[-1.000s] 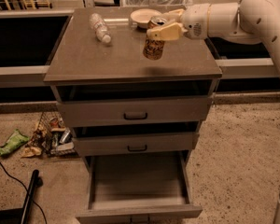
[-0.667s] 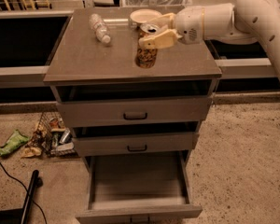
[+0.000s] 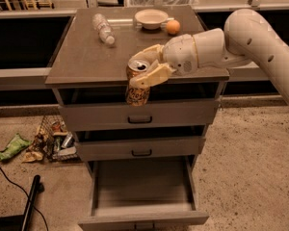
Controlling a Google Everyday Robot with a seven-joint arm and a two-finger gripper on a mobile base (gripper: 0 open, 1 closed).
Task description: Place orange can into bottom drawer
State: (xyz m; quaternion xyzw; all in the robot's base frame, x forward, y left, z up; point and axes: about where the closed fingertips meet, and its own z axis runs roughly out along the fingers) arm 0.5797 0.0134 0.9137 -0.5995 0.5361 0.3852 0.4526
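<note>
Speckled beige floor (image 3: 250,167) runs under a grey-brown three-drawer cabinet (image 3: 82,61), with dark recesses and a pale ledge behind it. At far left a black cable (image 3: 7,173) curves across the floor past a crumpled green wrapper (image 3: 13,146) and a heap of mixed litter (image 3: 52,139) lying just beside the cabinet's base.

On the cabinet top, towards the back left, a clear plastic bottle (image 3: 104,29) lies on its side. Right of it sit a shallow white bowl (image 3: 151,18) and a round orange fruit (image 3: 172,27), the two just beside each other.

The tall slim orange can (image 3: 137,96), mottled orange-brown and cream with a silver pull-tab top, hangs roughly upright in front of the cabinet's front edge, level with the top drawer (image 3: 183,113) and above the open bottom drawer (image 3: 143,184). Dark script runs across its side, but it cannot be read. The cream two-finger gripper (image 3: 136,72) is clamped on the can's upper half, one finger behind the rim and one across the front. The white arm (image 3: 253,30) reaches in from the right.

Below, the middle drawer (image 3: 178,147) shows a small dark handle, and the bottom drawer stands pulled far out.

Compared with a moment ago, the can has left the space over the cabinet top and now sits lower and nearer, past the front edge.
</note>
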